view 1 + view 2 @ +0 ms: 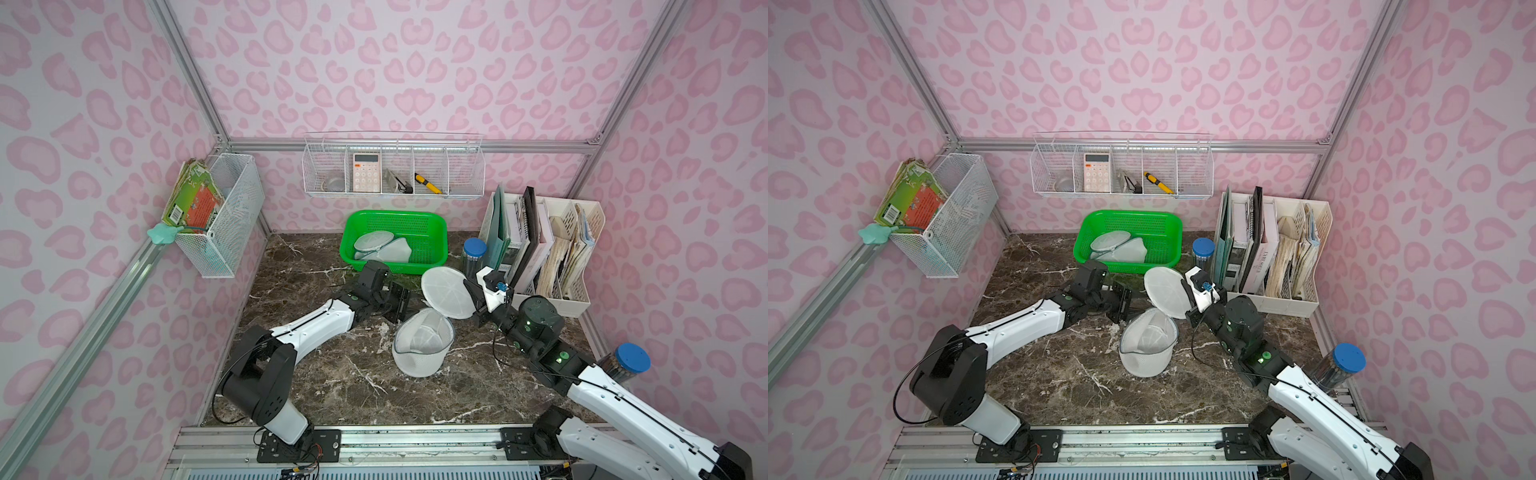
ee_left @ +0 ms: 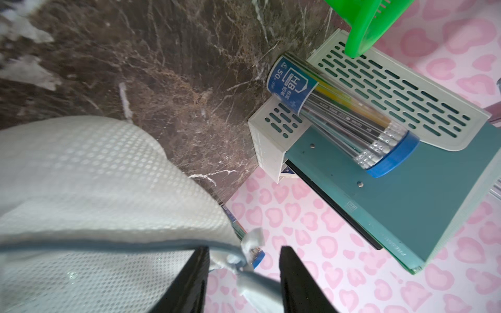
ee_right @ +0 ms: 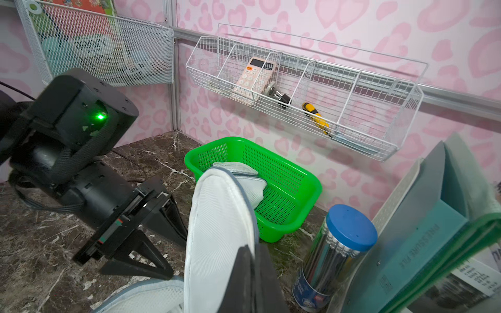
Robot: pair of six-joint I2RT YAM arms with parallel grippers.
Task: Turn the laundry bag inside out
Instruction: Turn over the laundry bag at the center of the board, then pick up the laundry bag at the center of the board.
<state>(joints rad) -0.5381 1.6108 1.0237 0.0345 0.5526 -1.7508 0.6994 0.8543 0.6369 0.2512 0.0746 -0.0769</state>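
The right gripper is clenched on the lower edge of the round flap of the laundry bag, and the flap is held up on edge. The left gripper is released: its jaws stand apart, and the grey-bound rim passes loosely between them without being pinched. The bag's body is set on the tabletop, mouth upward, near the green basket on the side facing the arms' bases, with a fold of mesh sunk inside the mouth. The bag is judged to be very light, soft and limp in its mesh, and probably springy only along the bound rim and flap edge, so the cloth is likely to slide or bunch if it is pinched mid-panel. The bound rim is taken to be the surest hold for one gripper, and the sunken base fabric the part to be drawn out through the mouth by the other. Two grippers are counted. Two mesh bags are counted: the one in hand and a second bag lying inside the basket. One basket is counted. Two tubes are counted: a pencil tube just beside the basket and a second pencil tube well apart from it.
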